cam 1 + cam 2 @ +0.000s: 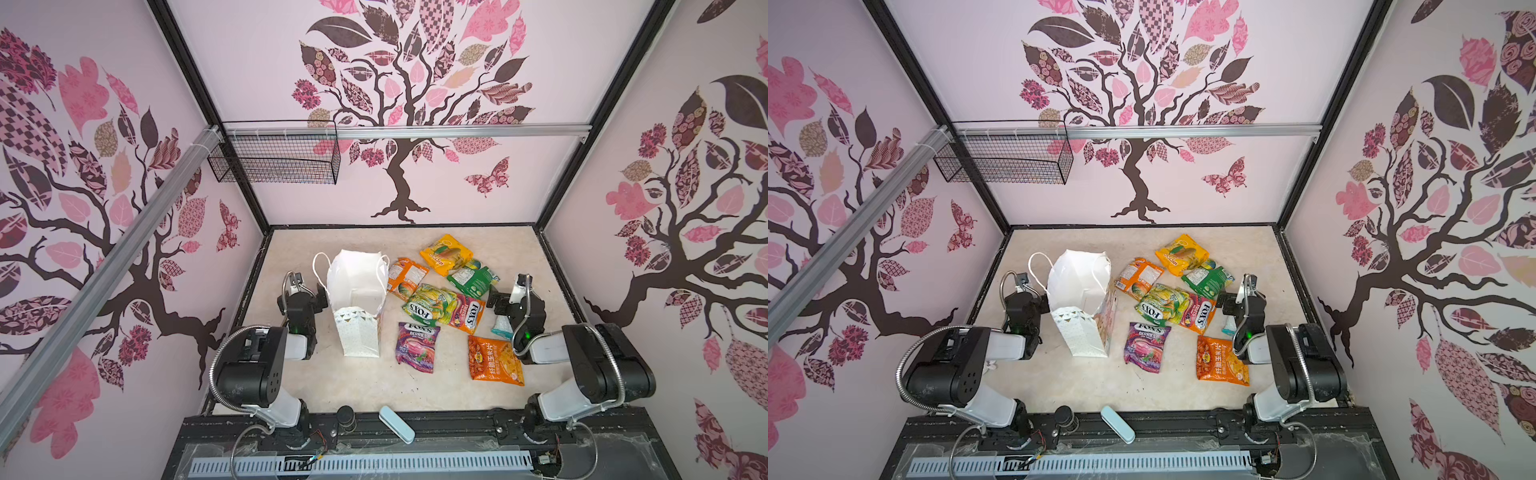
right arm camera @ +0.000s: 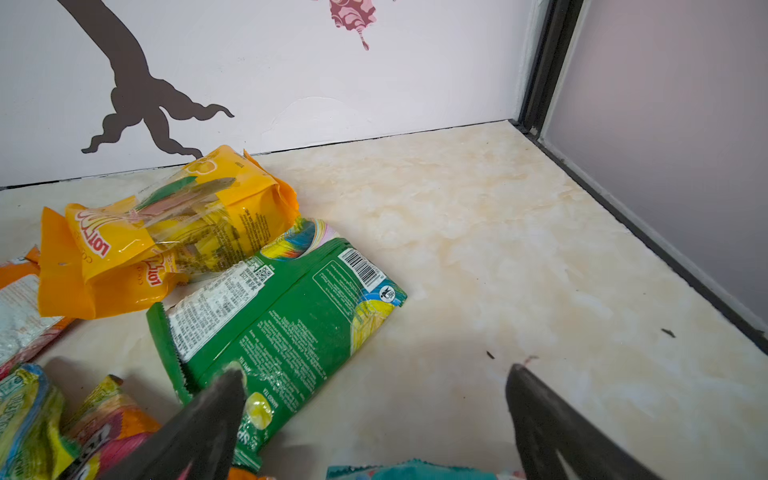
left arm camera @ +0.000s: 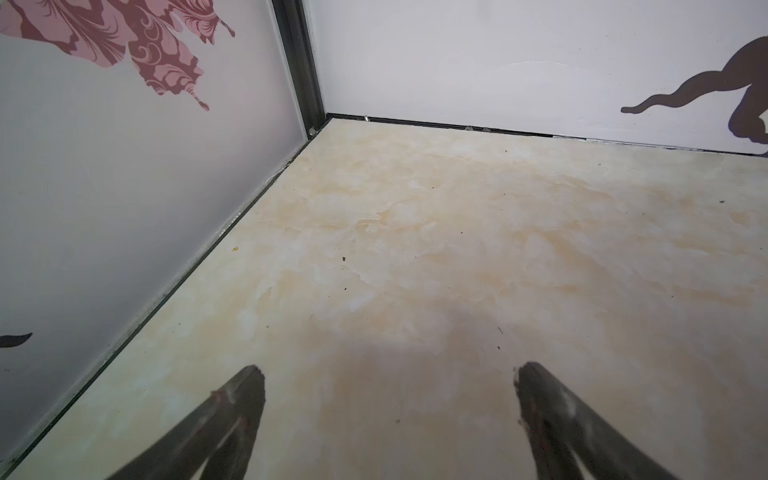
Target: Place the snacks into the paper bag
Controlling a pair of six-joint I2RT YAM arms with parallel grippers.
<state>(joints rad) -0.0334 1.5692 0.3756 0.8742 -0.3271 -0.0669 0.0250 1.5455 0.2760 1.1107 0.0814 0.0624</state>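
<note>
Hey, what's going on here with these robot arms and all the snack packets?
Snack packing is about to begin; nothing is held yet. The paper bag stands open on the table, and the snack packets lie loose to its right, none visibly inside. The left gripper hangs open beside the bag over bare table; the right gripper is open, low by the green packet.

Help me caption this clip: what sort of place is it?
Likely a robot test booth: left arm and right arm on a black rail, tree-print walls boxing in a small table, snacks and a bag laid out.
</note>
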